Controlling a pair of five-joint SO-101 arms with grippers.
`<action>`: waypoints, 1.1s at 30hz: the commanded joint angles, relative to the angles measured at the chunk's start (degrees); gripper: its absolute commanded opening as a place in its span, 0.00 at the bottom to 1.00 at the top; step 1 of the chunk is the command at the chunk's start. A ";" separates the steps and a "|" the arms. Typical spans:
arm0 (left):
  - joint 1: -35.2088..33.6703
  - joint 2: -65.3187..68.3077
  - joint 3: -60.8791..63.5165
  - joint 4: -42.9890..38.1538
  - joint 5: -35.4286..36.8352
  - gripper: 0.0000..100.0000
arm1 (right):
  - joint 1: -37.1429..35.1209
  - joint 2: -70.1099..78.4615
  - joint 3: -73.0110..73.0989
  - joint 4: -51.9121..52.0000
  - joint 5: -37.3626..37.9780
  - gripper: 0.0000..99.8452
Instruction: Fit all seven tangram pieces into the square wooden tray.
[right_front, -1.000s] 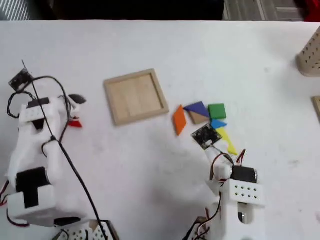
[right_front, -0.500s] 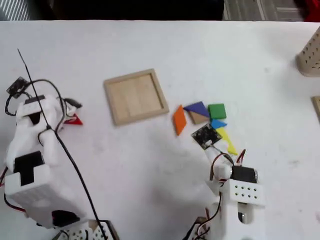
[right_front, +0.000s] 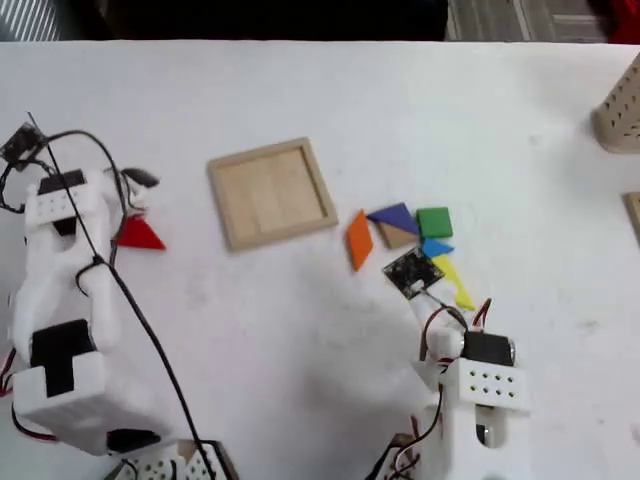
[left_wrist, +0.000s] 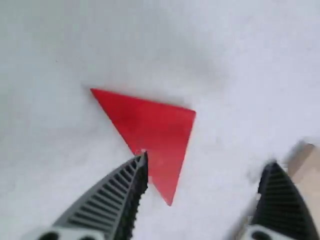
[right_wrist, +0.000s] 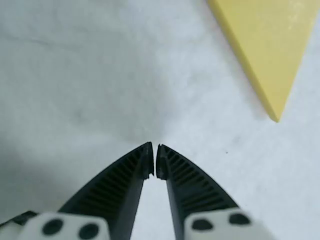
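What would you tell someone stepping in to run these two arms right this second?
Left gripper: open and empty, over the red triangle, which lies flat on the table to the left of the tray. One fingertip overlaps its edge in the wrist view.
Right gripper: shut and empty, over bare table beside the yellow triangle.
Wooden tray: empty.
Clustered to the right of the tray: orange parallelogram, purple triangle, green square, brown triangle, blue triangle and the yellow one.
Done: nothing placed.
Left: all seven pieces, probably starting with the red one.
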 joint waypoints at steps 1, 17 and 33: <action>1.71 -1.63 -5.80 -3.16 2.81 0.35 | -0.66 -0.84 -0.35 -0.48 -0.18 0.02; 1.71 15.78 -19.25 -7.12 -13.10 0.03 | -0.57 -0.84 -0.35 -0.48 -0.18 0.02; 3.91 21.41 -18.81 1.67 -24.88 0.02 | -0.57 -0.84 -0.35 -0.48 -0.35 0.02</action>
